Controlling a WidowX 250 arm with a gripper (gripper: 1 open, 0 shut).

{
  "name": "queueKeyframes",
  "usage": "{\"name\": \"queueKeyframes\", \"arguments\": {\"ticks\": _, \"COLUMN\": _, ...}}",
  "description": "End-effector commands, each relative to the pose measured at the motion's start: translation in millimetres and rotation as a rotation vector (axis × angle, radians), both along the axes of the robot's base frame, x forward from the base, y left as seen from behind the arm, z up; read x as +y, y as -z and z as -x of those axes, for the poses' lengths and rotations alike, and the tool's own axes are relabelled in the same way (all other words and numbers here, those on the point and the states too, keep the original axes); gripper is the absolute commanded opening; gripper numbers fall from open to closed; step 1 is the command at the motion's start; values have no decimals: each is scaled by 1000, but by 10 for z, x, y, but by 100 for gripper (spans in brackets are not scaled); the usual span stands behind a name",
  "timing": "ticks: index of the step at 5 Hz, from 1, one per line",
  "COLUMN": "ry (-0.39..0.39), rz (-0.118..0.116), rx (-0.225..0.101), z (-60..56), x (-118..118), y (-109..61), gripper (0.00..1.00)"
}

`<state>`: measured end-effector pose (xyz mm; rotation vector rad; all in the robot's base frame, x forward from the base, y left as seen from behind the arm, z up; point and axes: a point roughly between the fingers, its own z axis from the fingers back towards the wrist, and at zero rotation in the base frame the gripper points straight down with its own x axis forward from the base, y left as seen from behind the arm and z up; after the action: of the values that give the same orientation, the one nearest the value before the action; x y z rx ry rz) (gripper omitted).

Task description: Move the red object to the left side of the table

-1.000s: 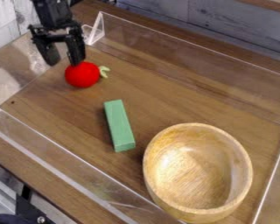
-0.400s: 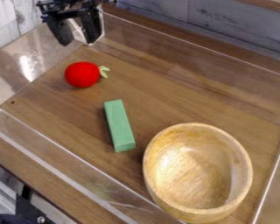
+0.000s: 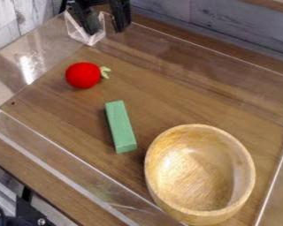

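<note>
My gripper [image 3: 96,19] hung at the top left of the frame, jaws apart and empty, with the red object [image 3: 84,75] resting below it on the table's [image 3: 203,97] left part.

The toy fruit [image 3: 84,75] lies on the table [image 3: 215,97] toward its left side, with the block [image 3: 119,125] nearer the camera and to its right, apart from it. The bowl [image 3: 201,174] sits at the near right corner (just right of the block). The gripper [image 3: 96,18] hangs behind the fruit, seemingly above the far-left wall.
</note>
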<state>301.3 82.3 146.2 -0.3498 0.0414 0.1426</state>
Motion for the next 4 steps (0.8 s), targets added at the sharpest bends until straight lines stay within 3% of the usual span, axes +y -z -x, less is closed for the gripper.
{"name": "queueKeyframes", "arguments": {"ticks": 1, "ry": 49, "rz": -38, "rx": -81, "z": -27, "x": -35, "y": -299, "gripper": 100}}
{"name": "queueKeyframes", "arguments": {"ticks": 2, "ry": 56, "rz": -40, "rx": -66, "z": -20, "x": 55, "y": -288, "gripper": 100}}
{"name": "queueKeyframes", "arguments": {"ticks": 4, "ry": -27, "rz": -46, "rx": -34, "z": 18, "x": 249, "y": -31, "gripper": 100}}
